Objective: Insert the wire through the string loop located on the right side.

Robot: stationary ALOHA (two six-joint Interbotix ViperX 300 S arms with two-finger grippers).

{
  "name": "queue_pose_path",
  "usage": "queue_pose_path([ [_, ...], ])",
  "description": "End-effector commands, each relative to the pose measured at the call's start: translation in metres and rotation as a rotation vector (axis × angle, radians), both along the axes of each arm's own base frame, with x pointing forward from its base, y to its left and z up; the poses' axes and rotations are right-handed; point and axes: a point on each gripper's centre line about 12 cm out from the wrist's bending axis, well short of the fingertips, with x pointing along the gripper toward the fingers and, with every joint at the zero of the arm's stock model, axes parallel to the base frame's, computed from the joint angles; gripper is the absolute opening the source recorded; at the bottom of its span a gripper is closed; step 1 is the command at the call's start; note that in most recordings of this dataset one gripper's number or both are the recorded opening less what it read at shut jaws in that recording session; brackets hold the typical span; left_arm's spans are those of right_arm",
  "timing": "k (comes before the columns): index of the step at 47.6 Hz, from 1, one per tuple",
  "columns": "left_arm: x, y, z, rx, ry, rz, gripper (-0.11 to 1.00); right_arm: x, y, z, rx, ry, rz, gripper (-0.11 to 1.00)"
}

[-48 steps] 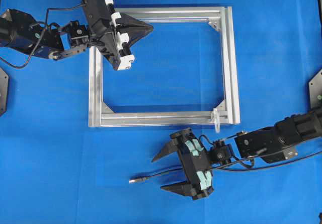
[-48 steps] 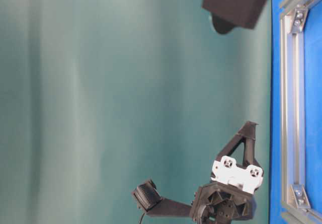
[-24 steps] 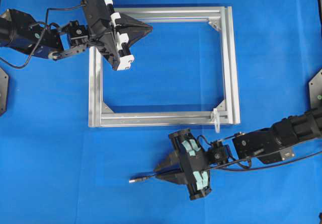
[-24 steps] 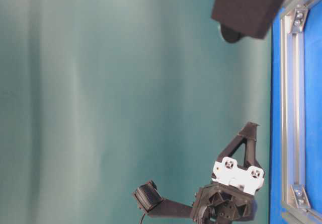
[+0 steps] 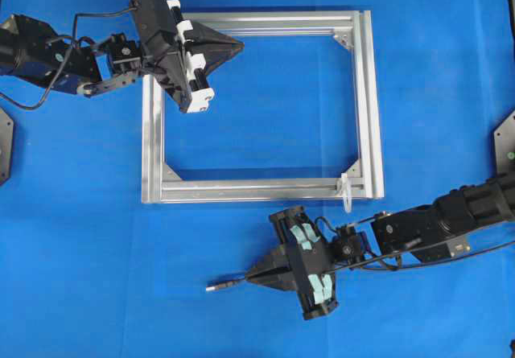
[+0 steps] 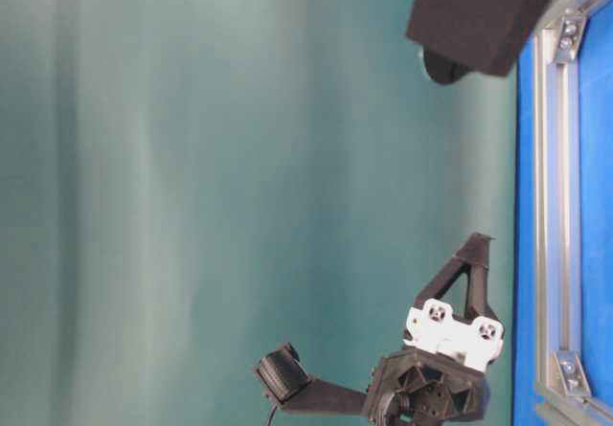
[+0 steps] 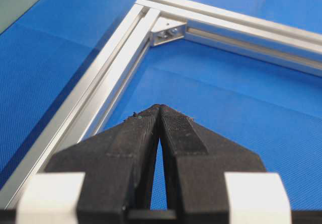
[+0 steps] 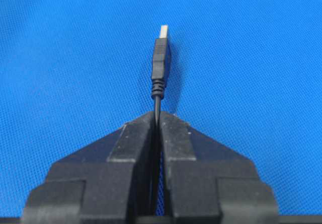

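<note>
One wire (image 5: pixel 229 283) lies on the blue table cover (image 5: pixel 80 237) below the silver frame (image 5: pixel 370 100), its thin black length running off to the right and its small metal plug (image 8: pixel 163 31) pointing left in the overhead view. The right gripper (image 5: pixel 256 275) is clamped on it just behind the plug's black sleeve: in the right wrist view the two black fingers (image 8: pixel 132 136) meet with only the cable pinched between them, and the plug sticks out ahead of the tips, over the cloth. Whether the plug rests on the cloth or hangs just above it, I cannot tell.

Up and to the right of that grasp, the string loop (image 5: pixel 344 193) shows as a small whitish strip at the frame's lower right corner, lying across the bottom bar and poking out below its outer edge. Wire and loop are well apart, with bare blue cloth and the right arm's own wrist between them; the plug points away from the loop.

Across the frame, at its upper left corner, the left gripper (image 5: pixel 239 44) hangs over the top bar with its fingers (image 7: pixel 141 128) pressed together on nothing, tips touching. In its wrist view the frame's bars run ahead to a corner bracket (image 7: pixel 168 31). From table level, that gripper shows as a dark pointed shape beside the frame's edge, with a teal backdrop (image 6: pixel 192 196) behind.
</note>
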Motion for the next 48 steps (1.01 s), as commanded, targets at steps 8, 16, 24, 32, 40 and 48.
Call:
queue_pose_path([
  [8, 0.001, 0.001, 0.014, 0.012, -0.040, 0.000, 0.00, 0.000, 0.002, 0.032, 0.028, -0.065, 0.003, -0.03],
  [16, 0.001, 0.001, 0.014, 0.010, -0.039, 0.000, 0.00, -0.006, -0.001, 0.053, 0.037, -0.078, 0.002, -0.03],
  [24, 0.001, 0.000, 0.014, 0.010, -0.039, -0.002, 0.00, -0.010, -0.002, 0.074, 0.035, -0.069, 0.006, -0.03],
  [32, 0.002, 0.000, 0.014, 0.011, -0.040, -0.003, 0.00, -0.011, -0.004, 0.075, 0.028, -0.050, 0.005, -0.03],
  [40, 0.001, -0.002, 0.013, 0.010, -0.037, -0.006, 0.00, -0.010, -0.004, 0.075, 0.029, -0.052, 0.004, -0.03],
  [48, 0.001, -0.002, 0.013, 0.010, -0.037, -0.006, 0.00, -0.011, -0.005, 0.075, 0.028, -0.050, 0.002, -0.03],
])
